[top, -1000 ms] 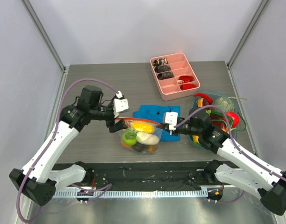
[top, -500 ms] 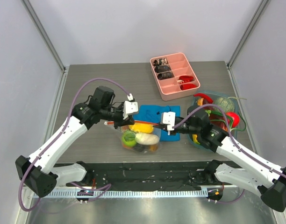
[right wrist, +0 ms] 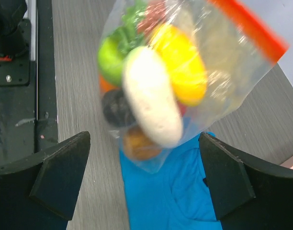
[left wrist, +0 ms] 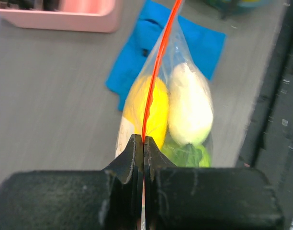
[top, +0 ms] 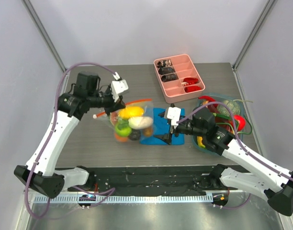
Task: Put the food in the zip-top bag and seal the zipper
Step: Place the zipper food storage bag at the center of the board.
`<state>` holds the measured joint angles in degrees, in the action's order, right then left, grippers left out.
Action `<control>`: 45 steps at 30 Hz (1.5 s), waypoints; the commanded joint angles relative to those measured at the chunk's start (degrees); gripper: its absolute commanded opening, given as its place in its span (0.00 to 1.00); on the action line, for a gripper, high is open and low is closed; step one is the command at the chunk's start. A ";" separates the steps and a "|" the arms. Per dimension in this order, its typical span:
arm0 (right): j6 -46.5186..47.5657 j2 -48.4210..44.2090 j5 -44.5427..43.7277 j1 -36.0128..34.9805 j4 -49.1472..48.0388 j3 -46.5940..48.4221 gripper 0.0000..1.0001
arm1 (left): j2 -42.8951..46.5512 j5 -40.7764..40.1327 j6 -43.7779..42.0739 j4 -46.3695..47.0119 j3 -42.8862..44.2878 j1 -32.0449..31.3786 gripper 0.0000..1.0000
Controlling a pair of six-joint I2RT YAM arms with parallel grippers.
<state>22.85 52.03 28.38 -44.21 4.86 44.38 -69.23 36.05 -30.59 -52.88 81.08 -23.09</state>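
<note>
Zip-top bag (top: pixel 131 120) hangs from my left fingers (left wrist: pixel 134 163), which are clamped shut on its orange-red zipper (left wrist: pixel 158 67). I can see the food (right wrist: pixel 156 96) through the plastic: yellow, white and green pieces. It dangles over the worktop (top: pixel 89 143) at the left edge of the blue cloth (top: pixel 161 129). My right fingers (right wrist: pixel 60 172) stand wide apart, holding nothing, near the bag.

The grey table (top: pixel 98 143) carries a blue cloth (top: pixel 158 120) beneath the right gripper (top: pixel 162 139), a pink tray (top: pixel 185 97) beyond it and a teal bin (top: pixel 218 95) to its right.
</note>
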 commanded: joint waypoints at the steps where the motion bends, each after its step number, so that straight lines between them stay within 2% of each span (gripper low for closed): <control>1: -7.90 -1.32 -4.90 -0.27 -3.02 4.66 1.00 | -6.07 0.16 -4.82 3.22 7.77 5.59 0.00; 11: -11.42 -3.25 -13.43 -0.09 -1.26 3.61 1.00 | -20.57 -0.72 -20.90 10.52 17.09 13.86 0.00; 16: -11.34 -3.60 -15.90 -0.09 0.06 3.26 1.00 | -23.67 -4.94 -27.76 10.96 18.07 14.83 0.00; 17: -11.25 -3.78 -16.34 0.00 0.41 3.17 1.00 | -23.41 -4.68 -30.90 7.83 17.45 14.83 0.00; 20: -10.37 -4.30 -17.13 0.43 2.51 2.99 1.00 | -19.90 -4.06 -35.49 2.62 11.14 14.83 0.00; 23: -9.76 -5.27 -18.01 0.70 6.02 2.64 1.00 | -15.07 -5.11 -43.57 -5.28 -0.61 14.83 0.00; 26: -9.40 -6.24 -18.54 1.23 8.66 2.29 1.00 | -9.80 -3.37 -45.17 -12.05 -9.67 14.74 0.00; 29: -9.05 -6.77 -18.54 1.40 10.33 1.68 1.00 | -3.65 -1.69 -40.62 -10.32 -19.07 14.22 0.01; 32: -9.05 -6.50 -19.67 1.93 11.57 0.71 1.00 | 1.01 -1.07 -33.41 -5.66 -26.29 14.04 0.11; 33: -9.05 -6.50 -19.94 2.19 11.75 0.10 1.00 | 1.81 -0.55 -31.39 -4.96 -27.54 14.04 0.20; 34: -9.14 -6.85 -20.03 2.54 12.01 -0.26 1.00 | 2.86 -0.37 -28.15 -4.25 -28.51 14.04 0.25; 35: -9.23 -7.03 -20.21 2.89 12.45 -0.43 1.00 | 4.53 -0.28 -26.64 -4.25 -29.74 13.95 0.35; 36: -9.49 -7.29 -20.29 3.68 12.71 -0.87 1.00 | 5.50 -0.11 -25.24 -4.59 -30.10 13.95 0.57; 38: -10.19 -7.91 -20.38 4.83 13.59 -0.88 1.00 | 8.48 -0.02 -20.32 -5.99 -29.58 14.04 0.68; 39: -11.50 -8.26 -20.30 6.31 13.77 -0.79 1.00 | 9.54 0.33 -19.17 -6.70 -29.05 14.04 0.99; 40: -12.30 -8.43 -20.12 7.11 13.94 -0.70 1.00 | 10.60 0.42 -16.90 -7.14 -28.35 14.13 1.00; 43: -15.37 -9.49 -18.63 10.96 14.65 0.18 1.00 | 14.12 -1.76 -2.85 -5.13 -23.53 14.13 1.00; 44: -16.25 -10.19 -18.45 11.94 14.74 0.35 1.00 | 14.39 -2.56 5.46 -4.52 -19.86 14.13 1.00; 45: -17.13 -10.46 -18.36 12.91 14.74 0.62 1.00 | 13.69 -3.70 9.11 -3.38 -17.73 14.13 1.00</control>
<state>10.41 44.03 9.39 -34.79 20.10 43.03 -57.28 33.65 -43.27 -60.55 53.91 -8.99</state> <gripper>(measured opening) 0.996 0.996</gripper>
